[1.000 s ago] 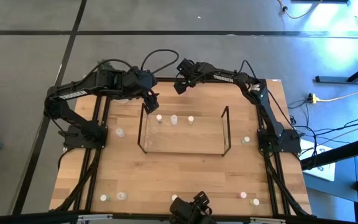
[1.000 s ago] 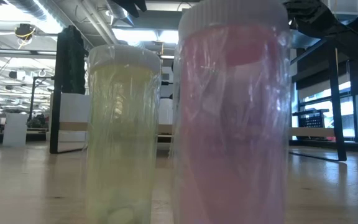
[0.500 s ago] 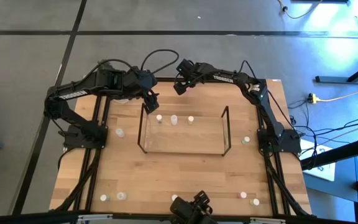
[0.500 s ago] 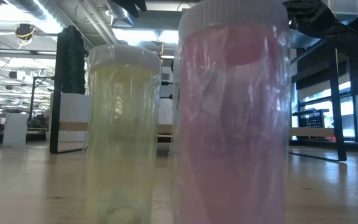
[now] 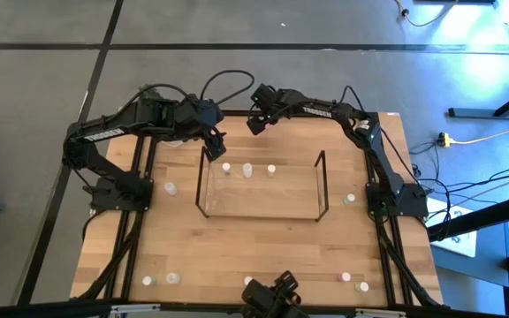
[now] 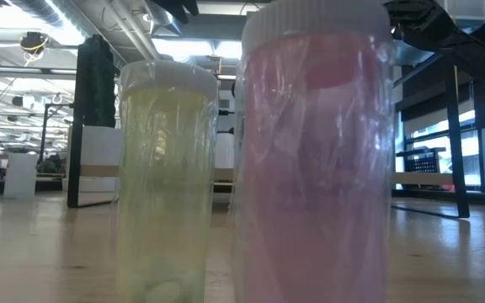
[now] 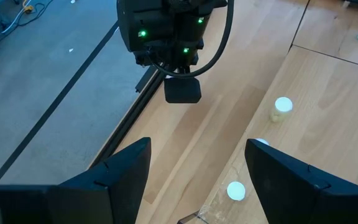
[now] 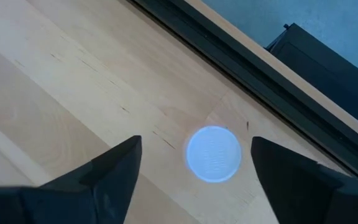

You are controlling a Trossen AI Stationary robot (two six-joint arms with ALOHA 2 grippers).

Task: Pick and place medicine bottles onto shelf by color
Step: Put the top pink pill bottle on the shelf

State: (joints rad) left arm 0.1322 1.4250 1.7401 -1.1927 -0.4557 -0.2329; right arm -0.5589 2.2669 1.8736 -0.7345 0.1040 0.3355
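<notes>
The clear shelf (image 5: 262,187) with its dark wire frame stands mid-table. Three pale medicine bottles (image 5: 247,170) stand in a row along its far side. My left gripper (image 5: 217,146) is open and empty above the shelf's far left corner; its wrist view (image 7: 197,147) shows those bottles (image 7: 282,106). My right gripper (image 5: 256,124) is open near the table's far edge, pointing down. One white-capped bottle (image 8: 213,154) stands upright on the table below, between its fingers and apart from them. Yellowish (image 6: 162,177) and pink (image 6: 314,151) bottles fill the low view.
Loose bottles stand on the table left (image 5: 170,188) and right (image 5: 350,199) of the shelf and along the near edge (image 5: 173,278), (image 5: 344,277). The low camera mount (image 5: 272,296) sits at the near edge. Bare wood lies in front of the shelf.
</notes>
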